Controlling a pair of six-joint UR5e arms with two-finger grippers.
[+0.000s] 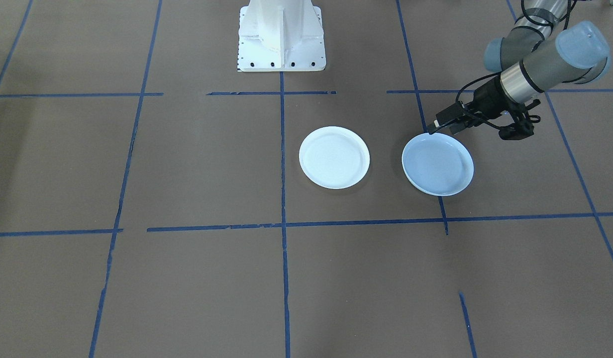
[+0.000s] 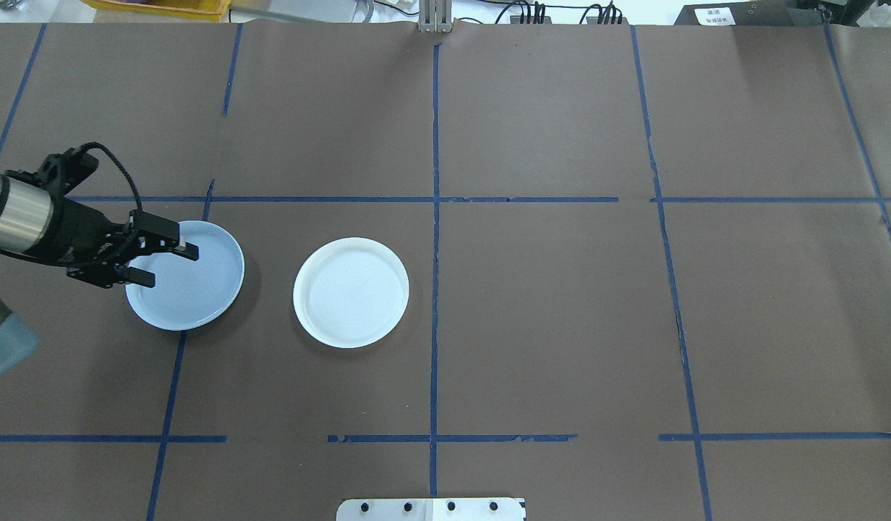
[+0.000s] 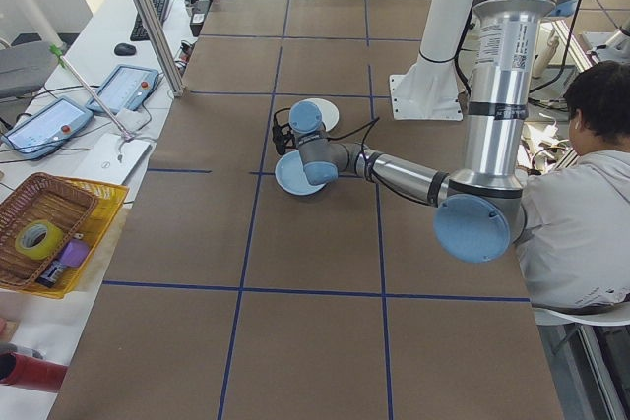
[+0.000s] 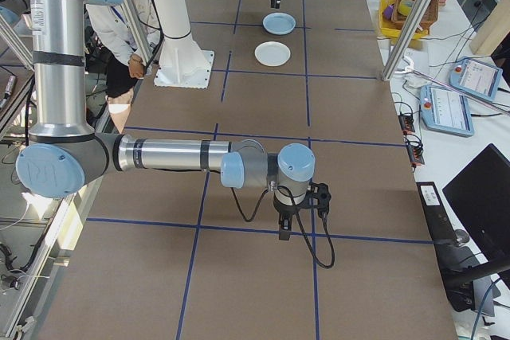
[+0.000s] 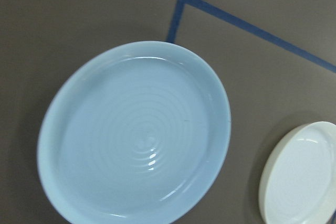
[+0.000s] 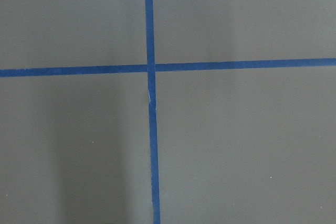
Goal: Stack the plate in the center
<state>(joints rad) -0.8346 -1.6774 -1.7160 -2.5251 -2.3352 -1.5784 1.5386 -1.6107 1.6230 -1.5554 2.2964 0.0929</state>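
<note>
Table (image 2: 561, 325) covered in brown paper and gridded with blue tape lines (image 2: 435, 289) fills every view. The right arm (image 4: 167, 154) stretches out low over the robot's right end of it, well apart from both plates. Its right gripper (image 4: 284, 232) points down at a tape crossing, but it shows only in the side view, so I cannot tell whether its fingers are apart or together. The left arm (image 3: 497, 95) reaches in from the other end.

The white plate (image 2: 351, 293), round with a low raised rim, lies flat just to the robot's left of the table's middle line. It lies near the left gripper's tips but clear of them. Beside it, apart and farther to the robot's left, lies the pale blue plate (image 2: 199, 297) with concentric rings in its floor.

The left gripper (image 2: 163, 264) hangs over that blue plate toward its outer left side. Its fingers are spread wide and hold nothing. Whether a tip touches the rim cannot be told.

A label on the left arm's upright section is too small to read.
</note>
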